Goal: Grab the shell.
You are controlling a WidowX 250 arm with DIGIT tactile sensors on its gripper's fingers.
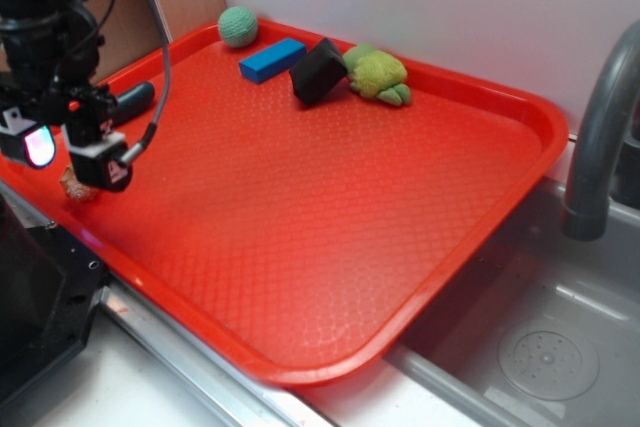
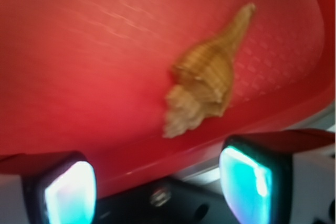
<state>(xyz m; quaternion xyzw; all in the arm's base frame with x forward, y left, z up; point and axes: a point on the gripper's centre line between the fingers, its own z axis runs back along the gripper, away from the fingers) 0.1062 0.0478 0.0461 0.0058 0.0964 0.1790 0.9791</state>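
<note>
the shell point(image 2: 202, 80) is seen lying on the red tray point(image 2: 79, 51) near its rim, at centre right of the wrist view, above the claw point(image 2: 157, 182). the jaws are held apart, and nothing is touched by them.

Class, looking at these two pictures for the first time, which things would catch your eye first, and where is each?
The big red tray fills the scene beside a grey sink. The open end effector hangs at the tray's left edge over the tan spiral shell. A green ball, blue block, black block and green plush line the far edge.
</note>
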